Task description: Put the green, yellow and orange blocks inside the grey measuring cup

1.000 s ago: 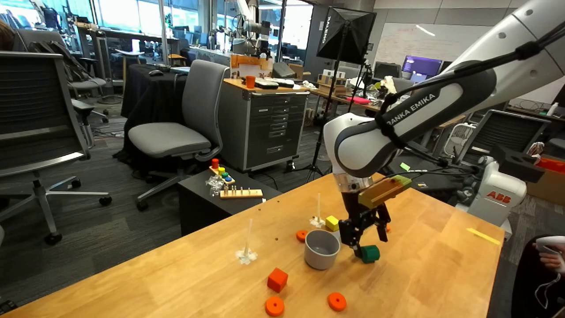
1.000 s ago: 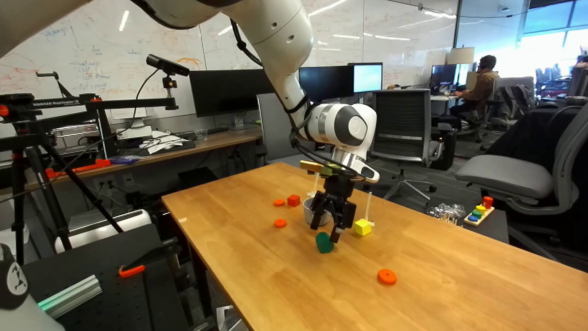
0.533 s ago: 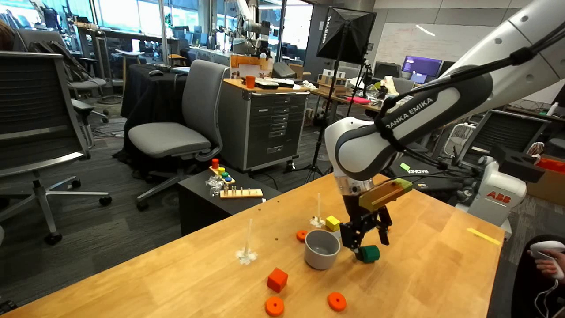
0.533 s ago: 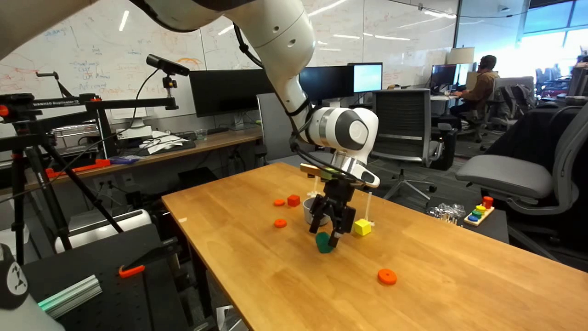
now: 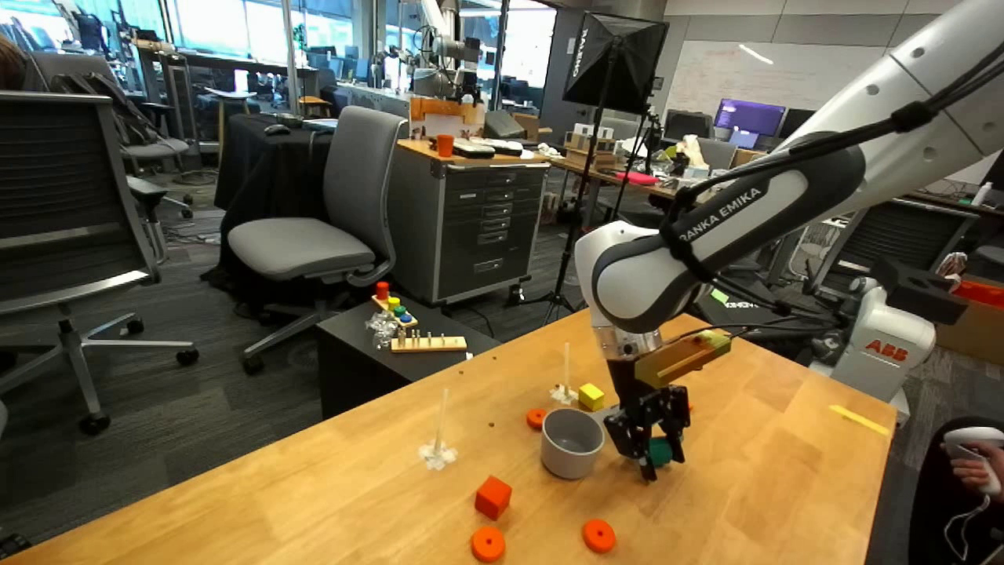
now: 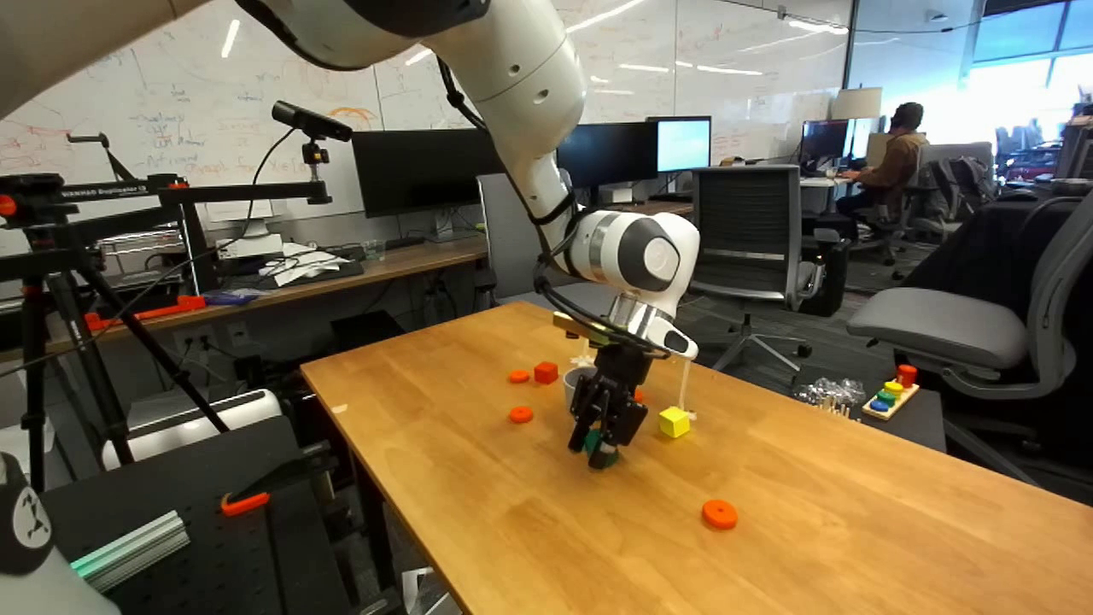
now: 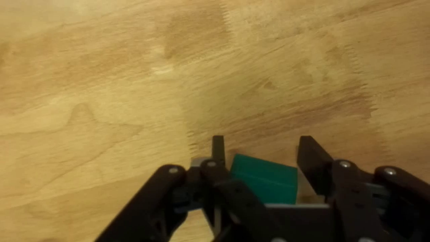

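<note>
Green block (image 7: 268,178), likely light and stiff, sits ungripped between half-parted jaws of gripper (image 7: 262,149); we favor flat sides.

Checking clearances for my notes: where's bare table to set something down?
In an exterior view, bare wood lies between the green block and the yellow tape, and left of the orange block. Crowded: around the grey cup, with gripper, yellow block and an orange ring close by.

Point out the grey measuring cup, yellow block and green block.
Grey measuring cup (image 5: 568,461): in an exterior view, outer wall.
Yellow block (image 6: 674,423): in an exterior view, middle of visible surface.
Green block (image 7: 269,177): in the wrist view, middle of visible part.
</note>
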Tool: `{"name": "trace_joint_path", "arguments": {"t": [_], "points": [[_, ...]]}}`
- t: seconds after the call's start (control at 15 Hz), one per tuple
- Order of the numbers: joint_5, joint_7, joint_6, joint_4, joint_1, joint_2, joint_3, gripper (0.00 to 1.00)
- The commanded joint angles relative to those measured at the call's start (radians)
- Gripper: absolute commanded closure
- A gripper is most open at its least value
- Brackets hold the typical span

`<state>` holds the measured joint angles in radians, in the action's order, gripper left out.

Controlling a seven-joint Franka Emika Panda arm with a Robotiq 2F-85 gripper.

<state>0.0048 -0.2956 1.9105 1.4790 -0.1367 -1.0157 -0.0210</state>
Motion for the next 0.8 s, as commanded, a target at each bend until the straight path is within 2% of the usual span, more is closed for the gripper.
{"name": "trace_joint_path", "arguments": {"t": [0.0, 0.07, 0.2, 0.47, 0.73], "points": [[0.019, 0.002, -0.014, -0.026, 0.006, -0.008, 0.009, 0.73], [0.019, 0.002, -0.022, -0.028, 0.005, -0.008, 0.009, 0.35], [0.012, 0.009, -0.019, -0.026, 0.002, -0.005, 0.009, 0.31], [0.012, 0.017, -0.022, -0.028, 0.002, -0.003, 0.012, 0.01], [0.01, 0.026, -0.025, -0.038, 0.005, -0.009, 0.012, 0.0]]}}
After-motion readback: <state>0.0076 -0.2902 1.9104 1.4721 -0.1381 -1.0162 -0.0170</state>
